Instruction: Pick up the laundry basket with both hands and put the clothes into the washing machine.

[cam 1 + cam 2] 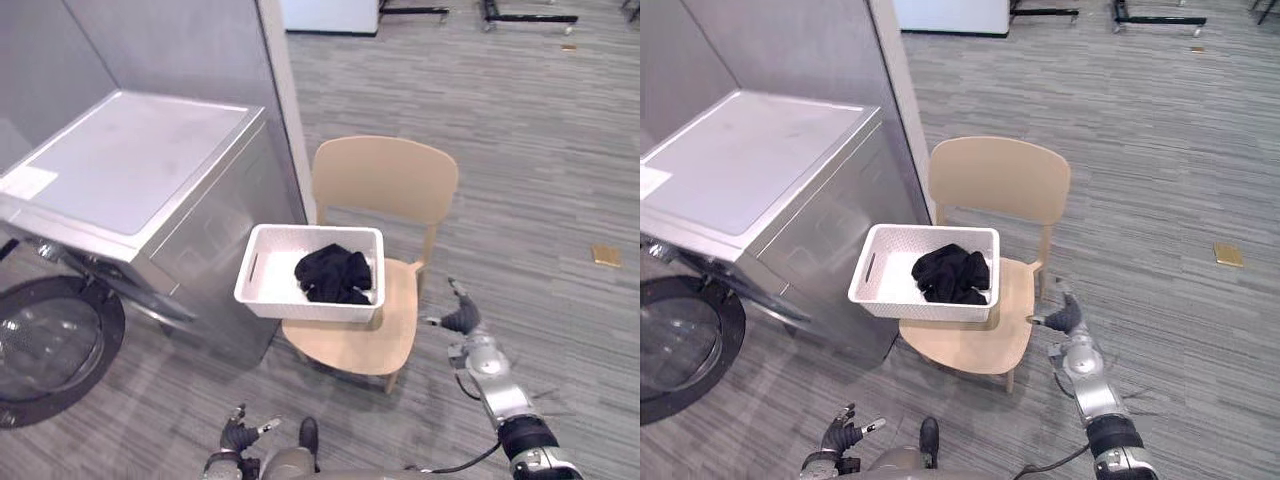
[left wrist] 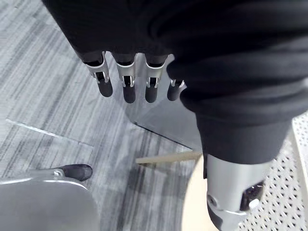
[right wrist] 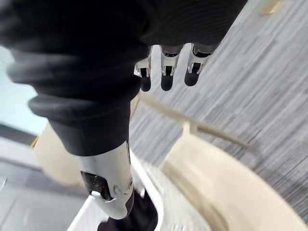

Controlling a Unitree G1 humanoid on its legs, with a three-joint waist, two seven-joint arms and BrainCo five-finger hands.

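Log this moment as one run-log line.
phase: pre-grasp | laundry basket: on chair, black clothes inside | left hand: open, empty | right hand: open, beside chair | washing machine door: open

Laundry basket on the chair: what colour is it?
The laundry basket is white, seen most clearly in the left eye view.

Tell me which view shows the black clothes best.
The left eye view: the clothes lie whole and unobstructed in the basket. The right eye view shows much the same. The right wrist view catches a dark sliver of them; the left wrist view shows the basket's perforated wall.
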